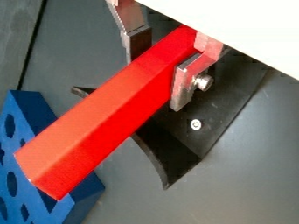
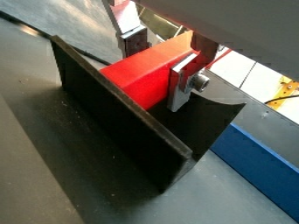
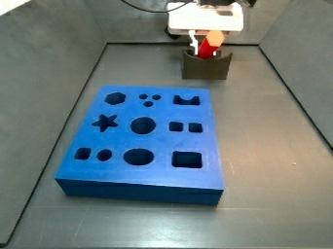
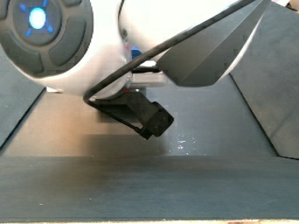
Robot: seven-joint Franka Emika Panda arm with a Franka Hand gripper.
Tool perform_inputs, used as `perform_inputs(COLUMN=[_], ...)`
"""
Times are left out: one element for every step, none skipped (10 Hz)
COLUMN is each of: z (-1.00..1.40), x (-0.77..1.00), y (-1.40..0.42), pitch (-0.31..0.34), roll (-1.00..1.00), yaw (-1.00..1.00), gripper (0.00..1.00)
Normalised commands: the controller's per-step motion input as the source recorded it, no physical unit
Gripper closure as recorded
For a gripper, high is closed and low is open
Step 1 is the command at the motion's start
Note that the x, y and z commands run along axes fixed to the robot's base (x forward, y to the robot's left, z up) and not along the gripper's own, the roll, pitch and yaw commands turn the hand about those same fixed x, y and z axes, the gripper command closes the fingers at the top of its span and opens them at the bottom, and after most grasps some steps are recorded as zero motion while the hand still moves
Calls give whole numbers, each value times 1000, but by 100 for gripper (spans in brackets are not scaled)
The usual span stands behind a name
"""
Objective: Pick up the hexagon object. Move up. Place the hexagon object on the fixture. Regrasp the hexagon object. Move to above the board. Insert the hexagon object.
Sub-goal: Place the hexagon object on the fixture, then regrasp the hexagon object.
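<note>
We see the gripper (image 1: 163, 59) at the far end of the table, right over the fixture (image 3: 205, 66). Its two silver fingers (image 1: 187, 80) are pressed tight on the sides of the hexagon object (image 1: 100, 118), the long red bar. In both wrist views the bar is down by the dark fixture (image 2: 128, 122), and it looks like it sits in the notch, but we cannot tell if it really rests there. So we think the picking up and lifting are done, and the bar is at the placing or regrasping step. Moving over the board (image 3: 146, 136) and pushing the bar into its hole are not done yet. The big blue board lies nearer to us in a side view, well apart from the fixture, with star, round and square holes on top. Nothing stands between the fixture and the board. In a side view a large white and grey part of the arm (image 4: 140, 39) hides most of the scene.
</note>
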Motion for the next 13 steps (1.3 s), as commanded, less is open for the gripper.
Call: perform_inputs(z=[-241,-241,-239,0,1000,1000,1000,1000,1000,901,663,474,349], x=[61,61,55,0,0,-10,-27,-35,-43,-44,-37,-35,-37], y=[126,126,149,0,0,4,4,2,7,8,10,8,7], pitch=[-2,-2,-7,0,27,33,34,32,41,46,53,55,55], roll=[-104,-104,-101,0,36,38,43,45,42,37,31,33,34], yaw=[-82,-82,-77,0,5,9,10,5,2,-4,-7,-12,-17], gripper=[100,100,100,0,0,0,0,0,0,0,0,0,0])
